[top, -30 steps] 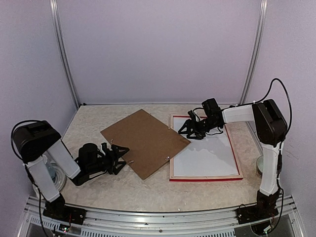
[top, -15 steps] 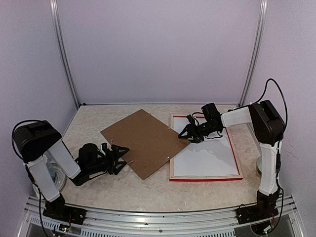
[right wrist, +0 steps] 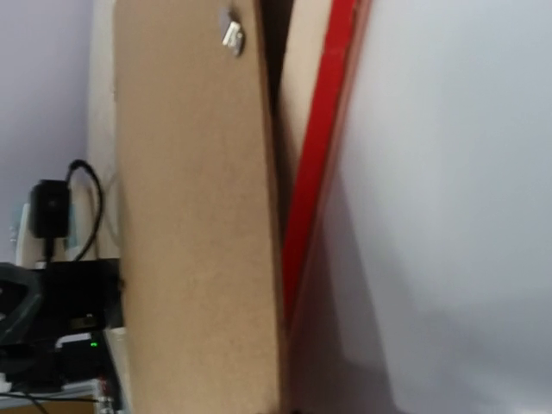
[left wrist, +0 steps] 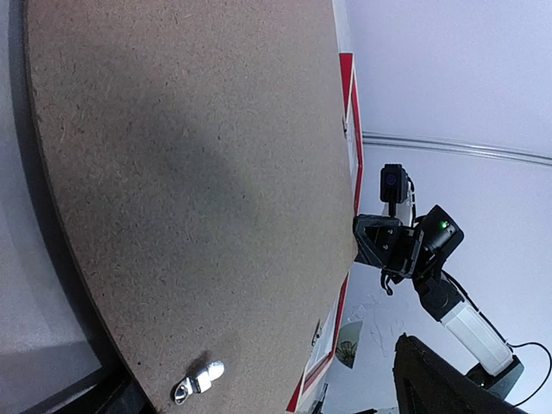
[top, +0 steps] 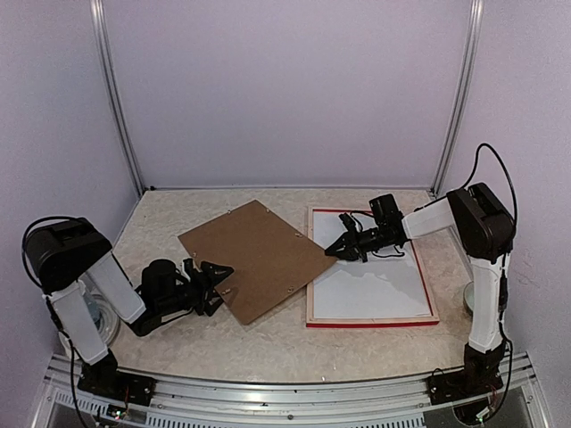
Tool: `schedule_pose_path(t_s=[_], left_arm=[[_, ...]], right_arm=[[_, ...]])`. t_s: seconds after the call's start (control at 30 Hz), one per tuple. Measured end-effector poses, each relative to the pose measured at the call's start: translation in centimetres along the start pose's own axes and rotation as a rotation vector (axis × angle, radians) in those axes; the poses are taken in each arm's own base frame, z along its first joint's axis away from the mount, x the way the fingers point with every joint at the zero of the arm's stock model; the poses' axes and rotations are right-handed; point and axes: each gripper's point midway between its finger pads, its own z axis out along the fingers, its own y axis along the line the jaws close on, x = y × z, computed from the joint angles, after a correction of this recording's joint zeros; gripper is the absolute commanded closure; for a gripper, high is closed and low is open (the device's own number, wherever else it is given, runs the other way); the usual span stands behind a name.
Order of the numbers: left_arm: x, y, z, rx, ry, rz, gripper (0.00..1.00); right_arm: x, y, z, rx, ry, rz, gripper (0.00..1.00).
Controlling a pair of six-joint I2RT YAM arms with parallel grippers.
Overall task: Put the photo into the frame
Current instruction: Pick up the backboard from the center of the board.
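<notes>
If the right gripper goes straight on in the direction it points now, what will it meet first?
Most likely the brown backing board: the shut right gripper points left at the board's right corner, which overlaps the left bar of the frame. It may already touch it; depth is unclear.

The backing board (top: 250, 259) is matt brown fibreboard, finely speckled, carrying a shiny metal clip (left wrist: 200, 378). The frame (top: 370, 323) has smooth red-painted bars edged in pale wood. The worktop (top: 268, 343) looks like mottled stone.
</notes>
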Motion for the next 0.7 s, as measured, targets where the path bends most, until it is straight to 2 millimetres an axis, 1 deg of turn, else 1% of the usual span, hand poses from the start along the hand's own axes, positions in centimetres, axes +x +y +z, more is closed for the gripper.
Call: schedule_pose_path(t_s=[0.2,0.33,0.5,0.6,0.7], left_arm=[[0.1,0.0,-0.1,0.002,0.001,-0.007,0.11],[0.2,0.0,-0.2,0.004,0.007,-0.009,0.12],[0.4,0.0,-0.2,0.005,0.017,-0.01,0.12],[0.4,0.0,-0.2,0.008,0.021,-0.009,0.12],[0.5,0.0,-0.1,0.01,0.024,-0.008,0.11]], right_arm=[[1.2,-0.3,0.1,-0.047,0.0,0.038,1.0],[1.7,0.3,-0.7,-0.049,-0.017,0.042,1.0],[1.9,2.0,-2.6,-0.035,-0.065,0.014,1.0],[1.9,3.1,-4.1,-0.02,-0.101,-0.007,1.0],[1.9,3.7,-5.9,0.012,-0.141,-0.023,1.0]])
